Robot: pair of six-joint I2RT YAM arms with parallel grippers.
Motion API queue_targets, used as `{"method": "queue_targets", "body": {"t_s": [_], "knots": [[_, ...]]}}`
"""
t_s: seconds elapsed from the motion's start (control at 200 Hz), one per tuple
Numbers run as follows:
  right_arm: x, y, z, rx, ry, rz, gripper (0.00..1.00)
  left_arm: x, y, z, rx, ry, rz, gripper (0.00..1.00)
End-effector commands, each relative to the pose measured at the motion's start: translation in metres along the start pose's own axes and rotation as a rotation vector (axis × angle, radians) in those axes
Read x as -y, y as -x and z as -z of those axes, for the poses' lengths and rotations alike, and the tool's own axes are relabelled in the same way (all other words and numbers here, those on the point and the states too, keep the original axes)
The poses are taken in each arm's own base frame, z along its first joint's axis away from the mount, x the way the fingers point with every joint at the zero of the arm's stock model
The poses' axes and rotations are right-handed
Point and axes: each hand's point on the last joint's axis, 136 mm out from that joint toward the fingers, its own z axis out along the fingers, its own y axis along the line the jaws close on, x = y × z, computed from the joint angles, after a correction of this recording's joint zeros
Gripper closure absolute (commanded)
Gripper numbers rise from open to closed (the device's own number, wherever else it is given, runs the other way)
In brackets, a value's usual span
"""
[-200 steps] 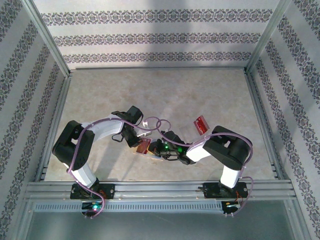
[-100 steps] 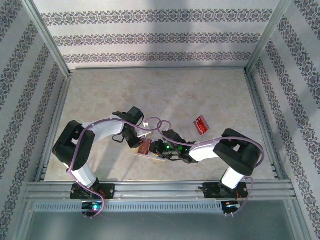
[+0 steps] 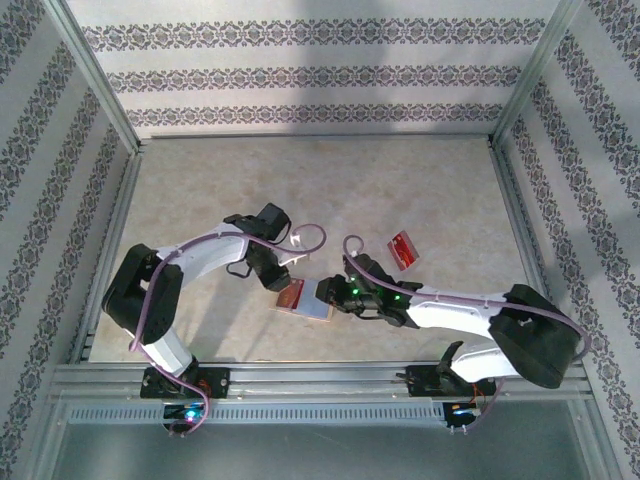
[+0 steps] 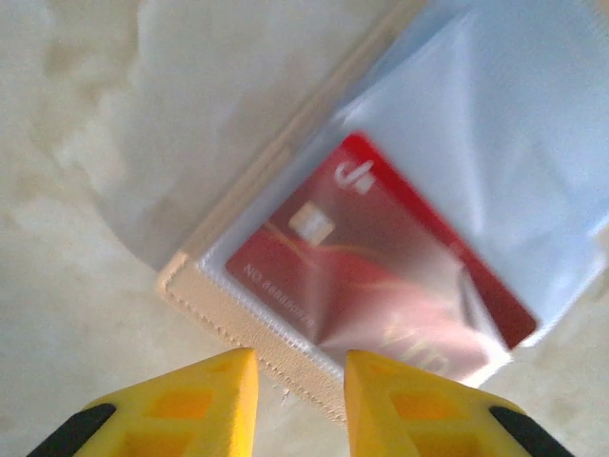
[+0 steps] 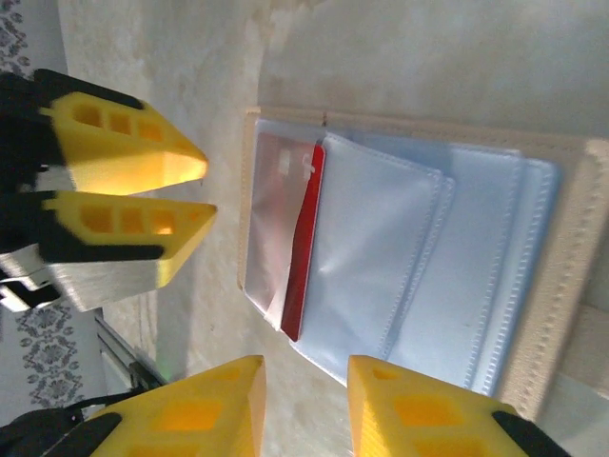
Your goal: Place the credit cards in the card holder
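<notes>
Card holder [image 3: 318,308] lies open and flat on the table [image 3: 300,180], between the two grippers. One red card [image 4: 381,276] sits inside a clear end pocket, on the left arm's side. A second red card [image 3: 402,250] lies loose on the table, well apart, further out on the right. Left gripper [image 4: 300,390]: fingers a narrow gap apart, gripping nothing, tips just beside the holder's tan edge. Right gripper [image 5: 304,400]: narrow gap too, empty, tips at the edge of the clear pockets. Can't tell if either touches the holder.
</notes>
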Motion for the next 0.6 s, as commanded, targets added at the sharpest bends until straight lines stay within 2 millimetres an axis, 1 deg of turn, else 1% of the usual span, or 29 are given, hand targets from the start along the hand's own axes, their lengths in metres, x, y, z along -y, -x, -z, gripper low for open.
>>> {"method": "queue_targets", "body": {"t_s": [0.0, 0.09, 0.13, 0.2, 0.28, 0.33, 0.36, 0.38, 0.415, 0.48, 0.595], "knots": [[0.031, 0.0, 0.008, 0.009, -0.093, 0.011, 0.71, 0.026, 0.01, 0.019, 0.011, -0.053, -0.005, 0.65], [0.035, 0.002, 0.009, 0.009, -0.099, -0.004, 0.71, 0.04, 0.016, 0.016, 0.005, -0.091, -0.022, 0.63], [0.033, 0.001, 0.008, 0.004, -0.091, -0.001, 0.71, 0.042, 0.016, 0.013, -0.005, -0.1, -0.018, 0.63], [0.026, 0.001, 0.003, -0.005, -0.071, 0.01, 0.72, 0.04, 0.016, 0.006, -0.017, -0.099, -0.005, 0.65], [0.016, 0.001, -0.005, -0.023, -0.056, 0.03, 0.75, 0.035, 0.012, -0.004, -0.031, -0.08, -0.002, 0.69], [0.008, 0.0, -0.011, -0.042, -0.05, 0.046, 0.79, 0.032, 0.007, -0.009, -0.045, -0.068, -0.004, 0.7], [0.004, 0.0, -0.014, -0.049, -0.048, 0.051, 0.85, 0.031, 0.005, -0.012, -0.052, -0.064, -0.008, 0.71], [0.003, 0.0, -0.016, -0.051, -0.047, 0.055, 0.86, 0.031, 0.003, -0.013, -0.057, -0.06, -0.009, 0.72], [0.0, -0.002, -0.022, -0.061, -0.049, 0.063, 0.92, 0.029, 0.001, -0.015, -0.062, -0.051, -0.009, 0.73], [-0.002, -0.003, -0.03, -0.078, -0.051, 0.07, 0.99, 0.026, -0.001, -0.019, -0.062, -0.043, -0.01, 0.75], [-0.002, -0.004, -0.044, -0.102, -0.056, 0.068, 1.0, 0.023, -0.005, -0.027, -0.079, -0.031, -0.017, 0.76]]}}
